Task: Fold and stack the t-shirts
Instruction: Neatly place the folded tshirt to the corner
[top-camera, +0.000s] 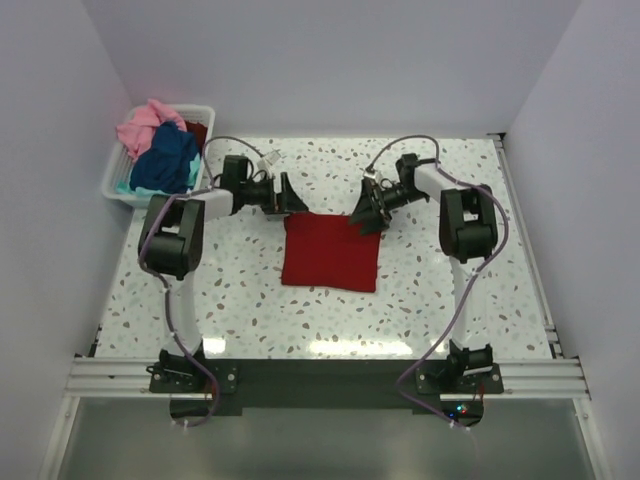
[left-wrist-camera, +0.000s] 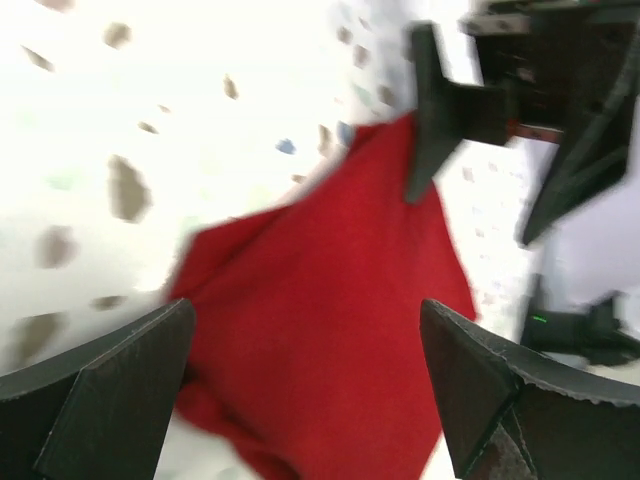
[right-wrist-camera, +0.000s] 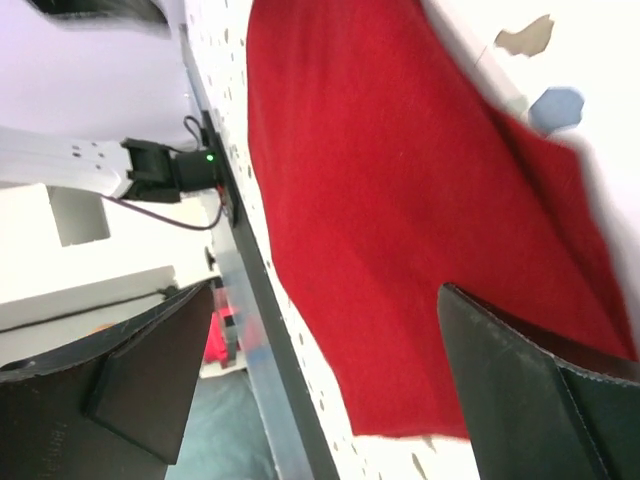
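Observation:
A deep red t-shirt (top-camera: 330, 252) lies folded into a flat rectangle in the middle of the table. It also shows in the left wrist view (left-wrist-camera: 320, 330) and the right wrist view (right-wrist-camera: 400, 200). My left gripper (top-camera: 292, 200) is open and empty just above its far left corner. My right gripper (top-camera: 364, 214) is open and empty just above its far right corner. Pink (top-camera: 143, 126), navy blue (top-camera: 168, 158) and teal (top-camera: 150, 188) t-shirts sit bundled in the basket at the far left.
A white slatted basket (top-camera: 116, 188) stands at the far left corner of the speckled table (top-camera: 430, 290). White walls enclose the table on three sides. A metal rail (top-camera: 330, 375) runs along the near edge.

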